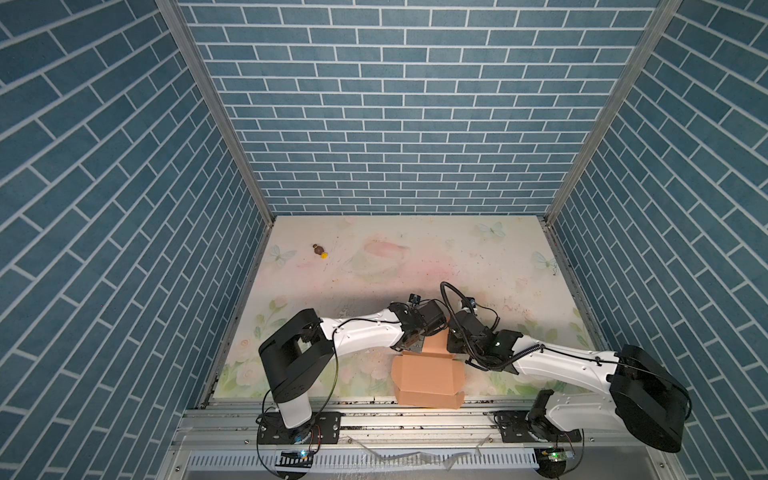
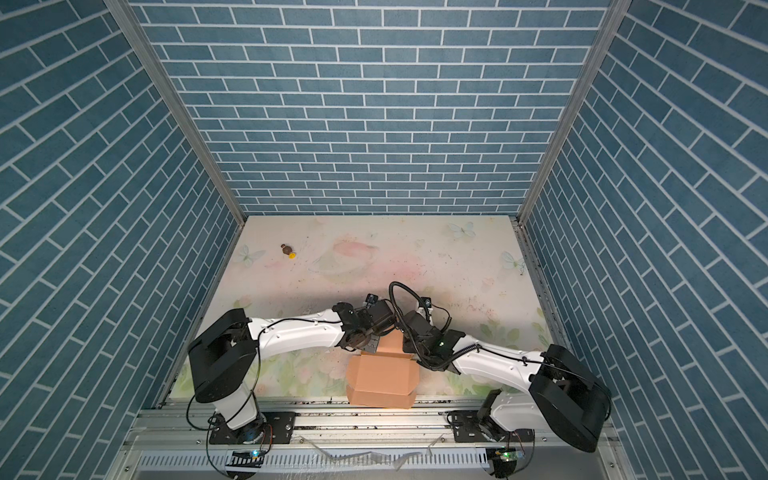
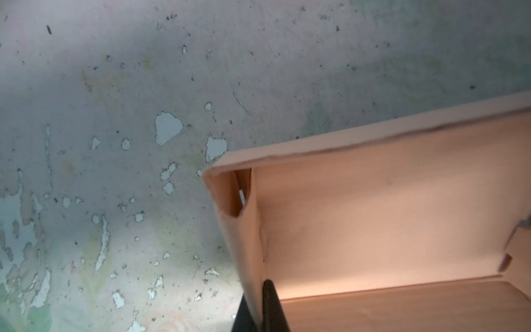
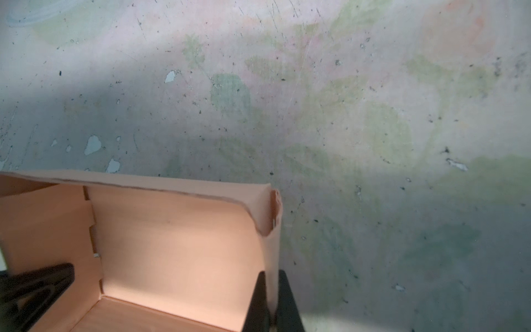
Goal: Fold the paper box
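Note:
The peach-orange paper box [image 1: 424, 374] lies partly folded near the table's front edge in both top views, its lid flap [image 2: 380, 395] reaching over the metal rail. Its far part stands up as a shallow tray between the two wrists. In the left wrist view my left gripper [image 3: 260, 304] is shut on one side wall of the paper box [image 3: 373, 215]. In the right wrist view my right gripper [image 4: 271, 301] is shut on the opposite side wall of the paper box [image 4: 172, 244]. The left gripper's black fingers [image 4: 37, 287] show across the tray.
A tiny brown-and-yellow object [image 1: 320, 250] lies at the far left of the flowered table [image 1: 457, 257]. Blue brick-patterned walls enclose the table on three sides. A metal rail [image 1: 374, 419] with both arm bases runs along the front.

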Controlling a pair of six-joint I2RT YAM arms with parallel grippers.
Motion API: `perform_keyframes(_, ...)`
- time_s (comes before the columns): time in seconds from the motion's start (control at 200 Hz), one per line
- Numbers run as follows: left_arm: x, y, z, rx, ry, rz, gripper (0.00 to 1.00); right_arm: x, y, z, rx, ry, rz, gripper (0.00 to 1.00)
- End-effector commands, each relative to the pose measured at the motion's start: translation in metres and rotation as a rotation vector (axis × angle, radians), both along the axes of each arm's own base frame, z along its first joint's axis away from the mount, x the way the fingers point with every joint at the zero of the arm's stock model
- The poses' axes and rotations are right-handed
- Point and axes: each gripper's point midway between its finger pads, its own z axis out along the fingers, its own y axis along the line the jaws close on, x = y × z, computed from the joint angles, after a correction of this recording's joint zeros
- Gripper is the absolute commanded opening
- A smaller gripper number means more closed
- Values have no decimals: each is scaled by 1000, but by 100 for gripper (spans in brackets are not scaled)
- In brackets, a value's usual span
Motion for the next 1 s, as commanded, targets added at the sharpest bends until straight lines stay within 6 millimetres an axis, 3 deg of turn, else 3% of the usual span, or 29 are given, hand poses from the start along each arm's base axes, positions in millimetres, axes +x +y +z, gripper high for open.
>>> perform_keyframes(0.0, -7, 23, -5, 149, 13, 17, 0, 3, -8, 0, -15, -10, -40, 0)
perform_keyframes(0.2, -5, 46, 0, 260, -16, 59, 0, 3, -14, 2, -18, -22, -64, 0)
perform_keyframes(0.505, -1, 58, 3, 367, -31, 74, 0, 3, -16, 2, -17, -25, -80, 0)
perform_keyframes(0.995, -5, 2, -23, 92, 46, 63, 3, 4, -19, 5, -6, -40, -94, 0)
